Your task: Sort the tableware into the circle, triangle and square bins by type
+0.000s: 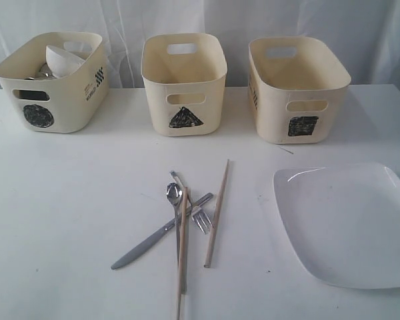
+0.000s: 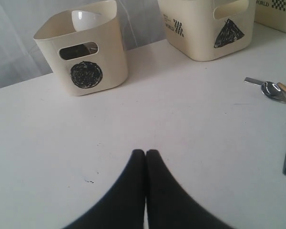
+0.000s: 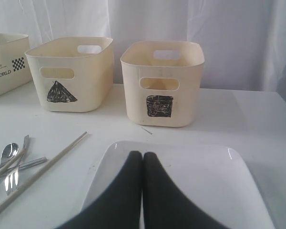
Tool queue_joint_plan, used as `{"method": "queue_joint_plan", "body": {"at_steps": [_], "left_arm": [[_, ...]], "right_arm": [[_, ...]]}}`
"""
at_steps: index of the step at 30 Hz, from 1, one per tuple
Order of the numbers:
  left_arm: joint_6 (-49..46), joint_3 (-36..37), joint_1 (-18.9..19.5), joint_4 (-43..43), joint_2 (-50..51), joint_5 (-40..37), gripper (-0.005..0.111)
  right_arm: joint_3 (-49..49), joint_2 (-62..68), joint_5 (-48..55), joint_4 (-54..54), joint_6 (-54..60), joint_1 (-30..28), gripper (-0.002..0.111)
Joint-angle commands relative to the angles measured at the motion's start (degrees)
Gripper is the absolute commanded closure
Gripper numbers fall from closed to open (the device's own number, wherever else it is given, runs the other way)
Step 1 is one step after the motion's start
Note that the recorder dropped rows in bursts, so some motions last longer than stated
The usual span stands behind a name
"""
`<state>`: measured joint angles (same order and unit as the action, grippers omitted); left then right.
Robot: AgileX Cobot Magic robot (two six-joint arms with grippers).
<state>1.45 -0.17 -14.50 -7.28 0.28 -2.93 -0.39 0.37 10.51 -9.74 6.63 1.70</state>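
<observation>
The circle bin [image 1: 53, 83] at the back left holds a white bowl [image 1: 65, 59] and some steel pieces. The triangle bin [image 1: 185, 83] and the square bin [image 1: 297, 87] look empty. In the middle of the table a spoon [image 1: 173, 193], knife [image 1: 147, 245], fork [image 1: 200, 219] and two chopsticks [image 1: 217, 213] lie crossed in a heap. The white square plate [image 1: 350, 223] lies at the right. My left gripper [image 2: 146, 152] is shut and empty over bare table, facing the circle bin [image 2: 86, 52]. My right gripper [image 3: 142, 155] is shut and empty above the plate [image 3: 205, 181]. Neither gripper shows in the exterior view.
The white table [image 1: 67, 220] runs to a white curtain behind the bins. A small dark speck [image 2: 89, 181] marks the table near the left gripper.
</observation>
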Motion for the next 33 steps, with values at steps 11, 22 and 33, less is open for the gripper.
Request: {"method": "queue_joint_plan", "body": {"at_steps": [11,22,33], "left_arm": [[-0.12,0.17,-0.29,0.40,-0.28,-0.13,0.107],[-0.12,0.17,-0.29,0.40,-0.28,-0.13,0.107],[-0.12,0.17,-0.29,0.40,-0.28,-0.13,0.107]], "right_arm": [[0.39,-0.37,-0.30,0.21,0.02,0.10,0.108],[-0.65,-0.37,-6.35,-10.92,-4.06,0.10,0.108],[-14.75,-0.37,-0.82,-19.01,-4.29,0.10,0.108]]}}
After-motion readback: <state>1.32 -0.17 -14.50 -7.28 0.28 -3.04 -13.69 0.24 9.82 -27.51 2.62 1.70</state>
